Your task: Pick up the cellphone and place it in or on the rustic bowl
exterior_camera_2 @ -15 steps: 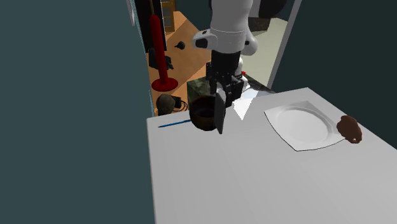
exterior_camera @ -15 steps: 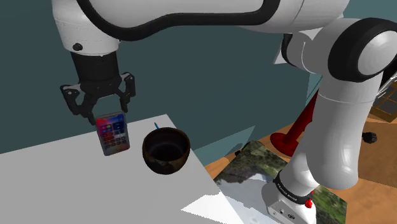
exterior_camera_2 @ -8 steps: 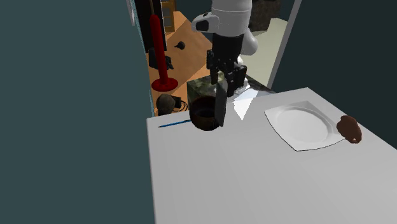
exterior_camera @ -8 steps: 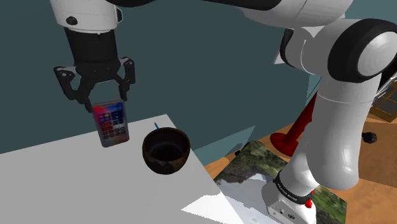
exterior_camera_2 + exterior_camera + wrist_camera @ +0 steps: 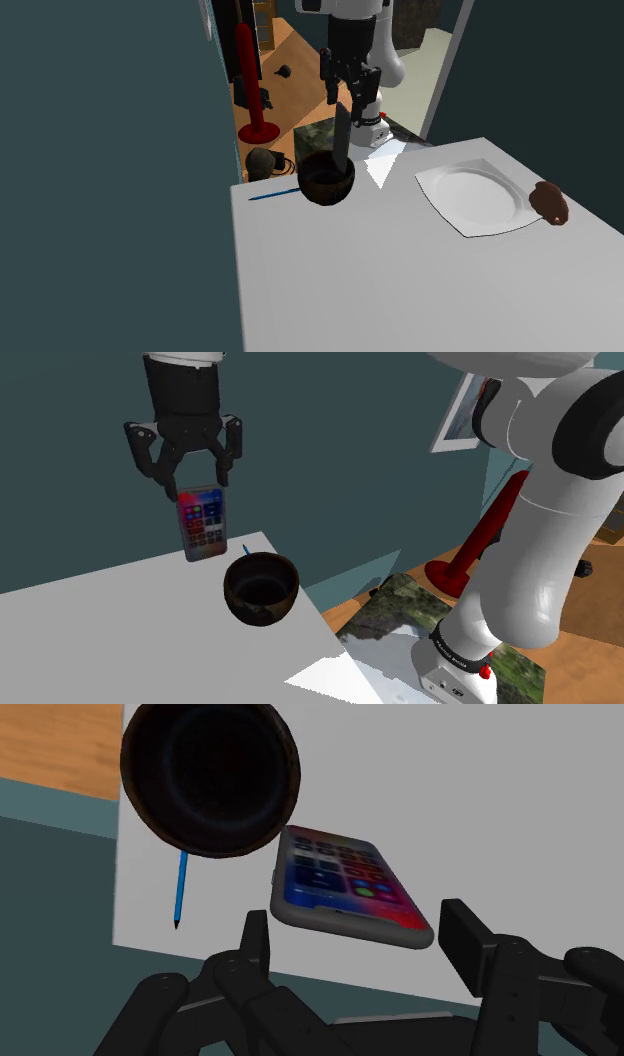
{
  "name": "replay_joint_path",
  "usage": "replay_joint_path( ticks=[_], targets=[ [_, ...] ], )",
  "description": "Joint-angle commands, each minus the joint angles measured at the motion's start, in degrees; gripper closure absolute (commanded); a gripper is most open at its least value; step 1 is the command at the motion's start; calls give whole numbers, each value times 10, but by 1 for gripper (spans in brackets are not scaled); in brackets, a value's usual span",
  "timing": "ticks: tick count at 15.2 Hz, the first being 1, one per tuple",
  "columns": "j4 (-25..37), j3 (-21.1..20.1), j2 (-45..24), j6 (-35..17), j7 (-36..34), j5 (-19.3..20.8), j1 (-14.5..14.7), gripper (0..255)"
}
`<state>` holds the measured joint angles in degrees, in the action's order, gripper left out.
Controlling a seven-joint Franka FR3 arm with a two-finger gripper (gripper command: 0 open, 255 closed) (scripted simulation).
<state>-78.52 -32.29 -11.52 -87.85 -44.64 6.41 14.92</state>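
A flat, pale grey table [image 5: 120, 642] is sitting against a plain teal wall [image 5: 330, 462]. The black gripper [image 5: 196, 487] is pinching the slim, round-cornered cellphone [image 5: 203, 524] by its top end. The phone is hanging upright in the air just above and beside the dark, rough, round bowl [image 5: 260, 586]. A thin blue pen [image 5: 181, 889] is lying right by the bowl.

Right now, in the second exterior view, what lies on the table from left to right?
Thin blue pen, dark brown round bowl, white square plate, small brown lump. The dark flat cellphone in the black claw overlaps the bowl, so it's omitted.
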Motion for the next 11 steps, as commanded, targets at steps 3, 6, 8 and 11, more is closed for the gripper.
replay_joint_path(
  ticks=[3, 6, 8, 11],
  targets=[
    [-65, 15, 88, 8, 52, -47, -42, 255],
    [-101, 35, 146, 23, 92, -76, -64, 255],
    [-122, 54, 186, 38, 123, -93, -77, 255],
    [-156, 56, 196, 13, 126, -97, -76, 255]
  ],
)
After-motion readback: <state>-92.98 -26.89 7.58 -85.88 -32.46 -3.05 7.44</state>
